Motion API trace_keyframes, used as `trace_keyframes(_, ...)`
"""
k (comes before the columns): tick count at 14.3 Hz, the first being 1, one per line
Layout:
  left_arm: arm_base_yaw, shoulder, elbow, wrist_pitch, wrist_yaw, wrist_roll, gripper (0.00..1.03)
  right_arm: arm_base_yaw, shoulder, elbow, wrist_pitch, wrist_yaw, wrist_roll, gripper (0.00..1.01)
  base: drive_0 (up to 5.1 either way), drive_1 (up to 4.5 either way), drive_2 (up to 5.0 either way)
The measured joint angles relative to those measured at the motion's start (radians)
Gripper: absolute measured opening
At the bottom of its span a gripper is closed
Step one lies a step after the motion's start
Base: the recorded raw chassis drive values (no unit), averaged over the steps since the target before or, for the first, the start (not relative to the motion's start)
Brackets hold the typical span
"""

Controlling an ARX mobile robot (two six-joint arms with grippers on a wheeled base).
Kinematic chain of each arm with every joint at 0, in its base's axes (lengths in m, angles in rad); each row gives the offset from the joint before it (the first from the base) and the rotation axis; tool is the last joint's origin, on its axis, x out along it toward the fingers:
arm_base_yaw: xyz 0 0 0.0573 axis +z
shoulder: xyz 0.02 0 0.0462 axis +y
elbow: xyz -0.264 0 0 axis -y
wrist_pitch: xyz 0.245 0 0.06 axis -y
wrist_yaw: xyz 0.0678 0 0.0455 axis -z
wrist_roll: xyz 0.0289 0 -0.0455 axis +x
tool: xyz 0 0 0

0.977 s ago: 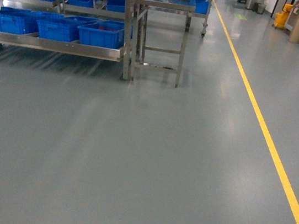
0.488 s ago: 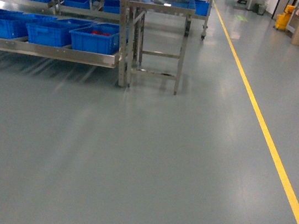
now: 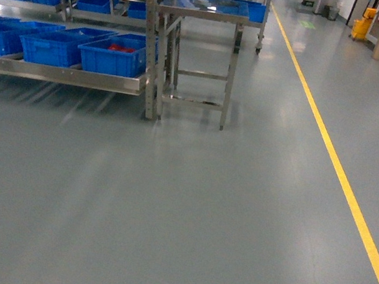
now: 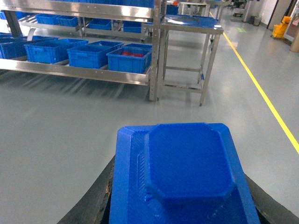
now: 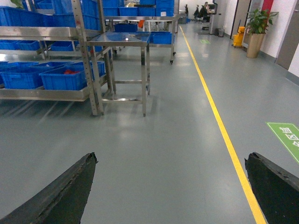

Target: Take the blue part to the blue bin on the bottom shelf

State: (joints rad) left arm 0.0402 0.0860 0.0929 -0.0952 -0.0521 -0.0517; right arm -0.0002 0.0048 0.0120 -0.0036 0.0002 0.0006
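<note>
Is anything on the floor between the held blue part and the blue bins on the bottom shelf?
Nothing visible. The blue part sits in the left end effector, and only bare grey floor lies between it and the blue bins on the bottom shelf. The steel table stands to the right, off that path.

- the blue part (image 4: 184,175) fills the bottom of the left wrist view, its lower end cut off by the frame; the left gripper's fingers (image 4: 93,205) show only as dark slivers beside it.
- the right gripper's fingers (image 5: 60,191) are cut off at the bottom corners.
- neither arm appears in the head view.
- the bottom shelf (image 3: 58,73) runs off the left edge.
- red contents of the nearest blue bin (image 3: 113,57) are too small to identify.
</note>
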Motion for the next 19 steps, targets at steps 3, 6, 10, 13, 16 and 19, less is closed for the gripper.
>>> trace_keyframes(3, 0.0, 0.001, 0.0, -0.002, -0.001, 0.0, 0.43, 0.0, 0.0, 0.0, 0.0, 0.0, 0.0, 0.98, 0.1, 4.22, -4.1)
trace_keyframes(6, 0.0, 0.001, 0.0, -0.004, -0.002, 0.0, 0.43, 0.0, 0.0, 0.0, 0.005, 0.0, 0.0, 0.98, -0.1, 4.07, -4.2)
trace_keyframes(10, 0.0, 0.001, 0.0, -0.002, -0.001, 0.0, 0.43, 0.0, 0.0, 0.0, -0.003, 0.0, 0.0, 0.98, -0.2, 3.99, -4.3)
trace_keyframes(13, 0.0, 0.001, 0.0, 0.003, 0.0, 0.0, 0.43, 0.0, 0.0, 0.0, -0.001, 0.0, 0.0, 0.98, -0.2, 3.99, -4.3)
trace_keyframes(16, 0.0, 0.001, 0.0, 0.001, -0.001, 0.0, 0.43, 0.0, 0.0, 0.0, -0.001, 0.0, 0.0, 0.98, -0.2, 3.99, -4.3)
trace_keyframes(19, 0.0, 0.001, 0.0, 0.005, 0.0, 0.0, 0.43, 0.0, 0.0, 0.0, -0.002, 0.0, 0.0, 0.98, 0.0, 4.14, -4.2)
